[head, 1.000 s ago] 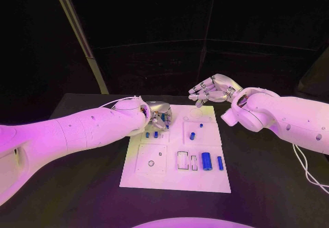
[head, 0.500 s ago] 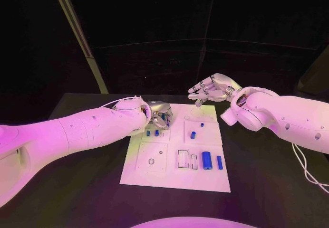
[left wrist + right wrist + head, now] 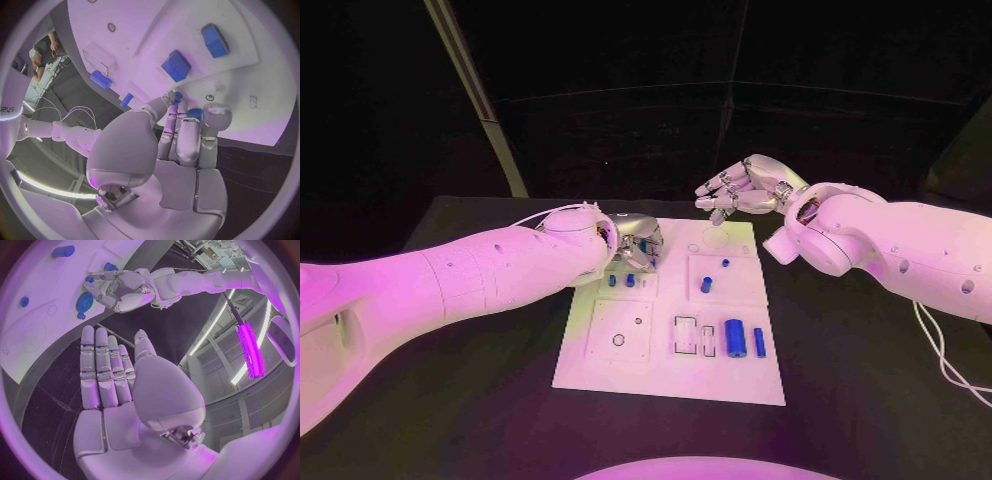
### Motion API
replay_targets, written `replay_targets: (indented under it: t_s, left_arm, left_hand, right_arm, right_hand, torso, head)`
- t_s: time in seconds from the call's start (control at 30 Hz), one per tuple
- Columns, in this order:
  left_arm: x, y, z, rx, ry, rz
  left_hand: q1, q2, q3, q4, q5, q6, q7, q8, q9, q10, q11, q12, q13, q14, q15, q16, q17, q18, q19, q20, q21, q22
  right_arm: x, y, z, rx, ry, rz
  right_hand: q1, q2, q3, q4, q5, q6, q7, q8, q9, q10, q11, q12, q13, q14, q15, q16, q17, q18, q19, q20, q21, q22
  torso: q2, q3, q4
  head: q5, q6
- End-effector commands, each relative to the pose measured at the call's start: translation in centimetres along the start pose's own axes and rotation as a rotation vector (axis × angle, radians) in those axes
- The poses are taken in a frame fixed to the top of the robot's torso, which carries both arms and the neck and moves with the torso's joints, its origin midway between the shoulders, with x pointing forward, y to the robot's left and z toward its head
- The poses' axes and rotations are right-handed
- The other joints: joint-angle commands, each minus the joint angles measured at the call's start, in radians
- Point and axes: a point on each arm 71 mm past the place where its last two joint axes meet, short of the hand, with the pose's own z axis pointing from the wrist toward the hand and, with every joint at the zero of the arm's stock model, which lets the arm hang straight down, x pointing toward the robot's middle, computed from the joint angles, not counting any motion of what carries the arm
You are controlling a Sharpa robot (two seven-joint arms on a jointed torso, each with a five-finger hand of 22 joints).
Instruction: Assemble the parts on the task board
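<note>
The task board (image 3: pixel 668 375) lies mid-tabletop (image 3: pixel 877 400). The left hand (image 3: pixel 636 245) sits over its far-left corner, seemingly with a small part (image 3: pixel 194 113) at its fingertips; the right hand (image 3: pixel 747 190) hovers beyond the far edge. Two larger parts (image 3: pixel 734 332) lie near-right, two small ones (image 3: pixel 620 281) just before the left hand

My silver hands (image 3: pixel 178 145) look like glossy metal; white flat task board (image 3: pixel 635 372) matt, smooth plastic; small blue parts (image 3: pixel 734 333) smooth, prob. plastic.

Table and load
A black table (image 3: pixel 473 400) carried one white task board (image 3: pixel 596 375), which lay flat at its middle, long side running away from the robot.
</note>
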Motion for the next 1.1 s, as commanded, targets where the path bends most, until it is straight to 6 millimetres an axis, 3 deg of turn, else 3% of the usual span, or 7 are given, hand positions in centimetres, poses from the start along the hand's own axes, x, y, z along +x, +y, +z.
replay_targets:
  t_s: [0.03, 0.37, 0.63, 1.1]
  left_arm:
    - [0.19, 0.1, -0.01, -0.009, 0.003, -0.005]
    - [0.14, 0.18, 0.02, -0.014, -0.001, -0.006]
    - [0.02, 0.36, 0.06, -0.021, -0.013, -0.005]
    - [-0.2, 0.21, 0.15, 0.001, -0.04, -0.005]
  left_hand:
    - [-0.008, -0.006, 0.007, -0.002, -0.002, -0.009, 0.004, -0.008, -0.003, -0.002, 0.009, -0.01, -0.002, 0.007, 0.003, 0.004, -0.003, -0.012, 0.004, 0.002, 0.005, 0.003]
    - [0.001, -0.014, 0.016, -0.012, -0.002, -0.015, 0.006, -0.024, -0.007, -0.015, 0.013, -0.026, -0.003, 0.007, 0.007, 0.007, -0.005, -0.012, 0.004, 0.006, 0.009, 0.009]
    - [0.017, 0.007, 0.042, -0.017, -0.002, 0.004, 0.008, -0.027, -0.005, 0.018, 0.009, -0.019, 0.0, 0.008, 0.005, 0.012, -0.004, -0.013, 0.006, 0.005, 0.018, 0.022]
    - [0.016, 0.025, 0.069, -0.012, -0.002, 0.055, 0.005, -0.026, 0.0, 0.073, 0.001, -0.027, 0.0, 0.009, -0.001, 0.02, -0.004, -0.015, 0.01, 0.002, 0.032, 0.043]
  right_arm:
    - [0.03, 0.2, 0.06, -0.013, 0.006, 0.0]
    - [0.04, 0.2, 0.07, -0.013, 0.006, 0.0]
    - [0.04, 0.2, 0.07, -0.012, 0.007, 0.0]
    - [0.08, 0.21, 0.11, -0.013, 0.009, 0.001]
  right_hand:
    - [-0.004, 0.003, -0.004, -0.004, 0.006, -0.007, -0.001, -0.001, -0.001, -0.009, 0.0, 0.0, -0.001, -0.01, 0.0, -0.004, 0.0, 0.003, -0.005, 0.001, -0.003, -0.001]
    - [-0.004, 0.003, -0.004, -0.004, 0.006, -0.007, -0.001, -0.001, -0.001, -0.009, 0.0, 0.0, -0.001, -0.01, 0.0, -0.004, 0.0, 0.003, -0.005, 0.001, -0.003, -0.001]
    - [-0.004, 0.003, -0.004, -0.004, 0.006, -0.007, -0.001, -0.001, -0.001, -0.009, 0.0, 0.0, -0.001, -0.01, 0.0, -0.004, 0.0, 0.003, -0.005, 0.001, -0.003, -0.001]
    - [-0.004, 0.003, -0.004, -0.004, 0.006, -0.007, -0.001, -0.001, -0.001, -0.009, 0.0, 0.0, -0.001, -0.01, 0.0, -0.004, 0.0, 0.003, -0.005, 0.001, -0.003, -0.001]
  torso:
    - [0.0, 0.0004, -0.0005]
    - [0.0, 0.0005, -0.0003]
    - [0.0, 0.0, -0.0005]
    - [0.0, -0.0001, -0.0002]
  head:
    - [0.001, 0.001]
    - [0.001, 0.001]
    - [0.0, 0.001]
    - [-0.001, 0.001]
